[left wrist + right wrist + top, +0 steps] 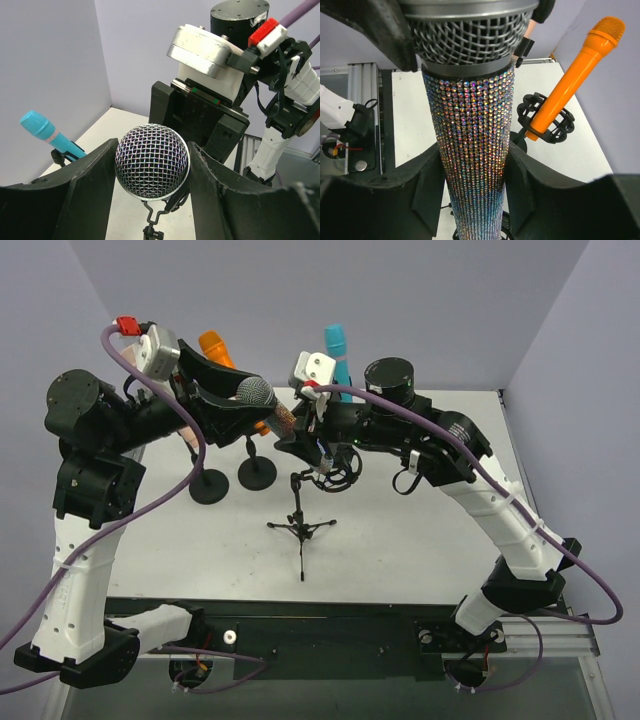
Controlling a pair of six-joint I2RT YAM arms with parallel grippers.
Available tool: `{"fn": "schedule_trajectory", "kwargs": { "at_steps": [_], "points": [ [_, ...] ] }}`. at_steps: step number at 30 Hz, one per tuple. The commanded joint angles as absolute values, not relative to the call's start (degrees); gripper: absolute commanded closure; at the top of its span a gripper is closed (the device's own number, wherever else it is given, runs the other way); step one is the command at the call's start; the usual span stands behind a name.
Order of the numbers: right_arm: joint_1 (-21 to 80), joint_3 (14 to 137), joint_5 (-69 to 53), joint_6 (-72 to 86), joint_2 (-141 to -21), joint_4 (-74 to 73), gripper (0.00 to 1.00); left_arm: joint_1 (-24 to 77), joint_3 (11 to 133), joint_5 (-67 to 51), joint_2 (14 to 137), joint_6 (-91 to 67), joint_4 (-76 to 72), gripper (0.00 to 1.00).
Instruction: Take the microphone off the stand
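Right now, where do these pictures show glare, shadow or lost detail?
Top view: even light, only faint shadows on the table. Left wrist view: the mesh of the microphone is sharp; the silver cap shines bright. Right wrist view: its sparkly body glitters; the orange microphone is sharp too.

the microphone (pixel 152 167) fills the middle – its round silver mesh head faces the lens. the left gripper (pixel 152 172) brackets it: one black finger (pixel 82 187) touches the head's left side and the other touches its right, with no gap showing. under the head a thin black wire clip (pixel 154 216) is visible. just behind stands the right gripper (pixel 200 122), a black block topped by a silver camera housing (pixel 207 50) with a red connector (pixel 267 32). at far left a blue microphone (pixel 47 132) lies tilted in its own clip – well apart, above the white table (pixel 117 127).
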State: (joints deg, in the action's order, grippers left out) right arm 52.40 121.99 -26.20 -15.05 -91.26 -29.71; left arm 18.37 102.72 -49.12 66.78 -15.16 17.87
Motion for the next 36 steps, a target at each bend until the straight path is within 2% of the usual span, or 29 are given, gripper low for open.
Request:
{"fn": "schedule_trajectory", "kwargs": {
  "at_steps": [1,2,3,4,5,6,8,10,13,17,20,23,27,31,36],
  "points": [
    [53.3,122.8,-26.2,-15.7,-90.4,-25.5,0.64,18.3,103.3,-46.0,66.1,-16.4,13.6,0.96],
    [53.3,123.2,-25.6,-16.2,-90.5,-25.4,0.68,18.2,103.4,-45.2,66.0,-16.3,13.4,0.69],
    [53.3,124.0,-23.3,-16.2,-90.7,-25.1,0.69,18.2,103.5,-42.8,65.9,-15.9,13.4,0.57],
    [53.3,124.4,-20.8,-16.0,-90.8,-24.0,0.73,18.2,103.7,-41.3,65.8,-15.0,13.4,0.33],
    [53.3,125.0,-19.2,-16.2,-90.7,-23.4,0.75,18.2,103.7,-37.7,65.5,-14.6,12.6,0.26],
    [53.0,125.3,-16.5,-17.0,-90.6,-23.1,0.84,18.3,104.1,-35.4,65.5,-13.0,12.2,0.23],
    [51.4,125.6,-12.2,-17.5,-89.7,-21.8,1.0,18.3,105.5,-33.1,65.5,-10.9,11.6,0.21],
    [49.1,124.9,-6.2,-16.0,-88.4,-20.6,1.0,18.2,108.2,-26.9,66.0,-10.2,12.5,0.2],
    [43.3,124.2,-1.7,-12.1,-85.5,-21.9,1.0,17.6,111.5,-24.3,66.4,-6.5,16.2,0.2],
    [32.8,114.0,3.9,-11.1,-78.3,-27.0,1.0,17.7,102.5,-24.4,61.8,3.4,18.0,0.2],
    [19.5,97.5,2.4,-8.2,-71.5,-28.8,1.0,17.6,93.9,-24.5,57.1,4.8,17.8,0.2],
    [11.3,90.5,0.5,-8.0,-70.4,-38.2,1.0,16.6,87.8,-23.9,55.3,0.4,18.7,0.2],
    [-3.3,79.2,-10.0,-7.3,-70.0,-42.9,1.0,13.5,83.0,-30.3,53.8,-3.9,19.3,0.2],
    [-10.4,69.2,-13.1,-8.2,-72.2,-42.6,1.0,12.9,80.5,-31.5,53.0,-1.9,21.8,0.2],
    [-12.7,62.0,-13.7,-9.2,-77.1,-38.1,1.0,12.7,78.1,-31.7,51.8,-1.5,22.6,0.2]
  ]
}}
